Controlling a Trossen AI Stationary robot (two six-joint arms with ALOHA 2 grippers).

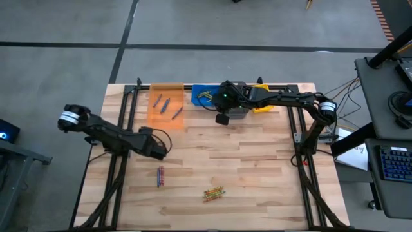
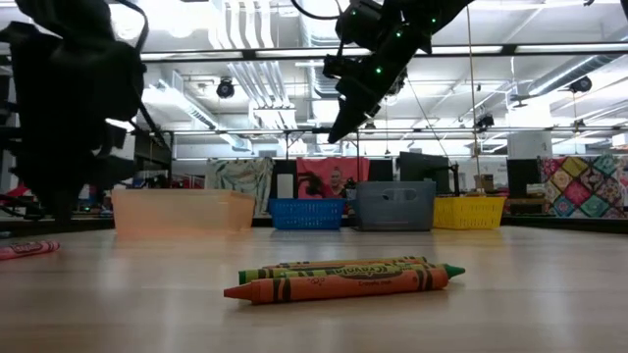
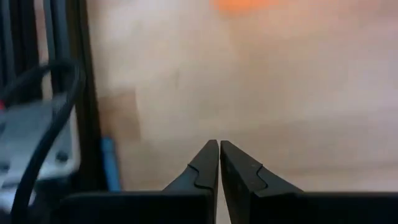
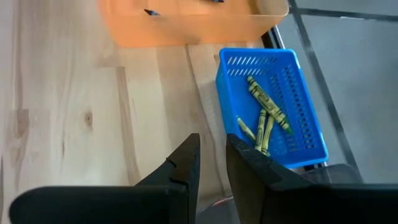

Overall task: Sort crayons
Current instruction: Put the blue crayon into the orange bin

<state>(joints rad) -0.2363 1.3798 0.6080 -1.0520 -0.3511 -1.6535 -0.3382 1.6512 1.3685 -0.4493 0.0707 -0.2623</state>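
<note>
- Across the middle of the high view spreads the wooden table (image 1: 257,167), the largest thing there, with dark arm frames standing at its left and right sides.
- Along its top edge sit four bins in a row: the orange bin (image 1: 166,106) at upper left of centre, then the blue bin (image 1: 205,95), the grey bin (image 2: 395,205) (mostly hidden under the right arm from above) and the yellow bin (image 2: 471,211).
- At the left of that view the left arm lies low over the table, and the left gripper (image 3: 219,163) has its fingers pressed together with nothing between them.
- Reaching in from the right, the right arm stretches along the top edge; the right gripper (image 4: 211,155) hangs above the table just below the blue bin, its fingers a little apart and holding nothing.
- Crayons are in several places: blue crayons (image 1: 166,105) in the orange bin, green-yellow crayons (image 4: 264,115) in the blue bin, red and blue crayons (image 1: 160,175) on the table at lower left of centre, and a small pile of orange and green crayons (image 1: 214,193) near the bottom centre.
</note>
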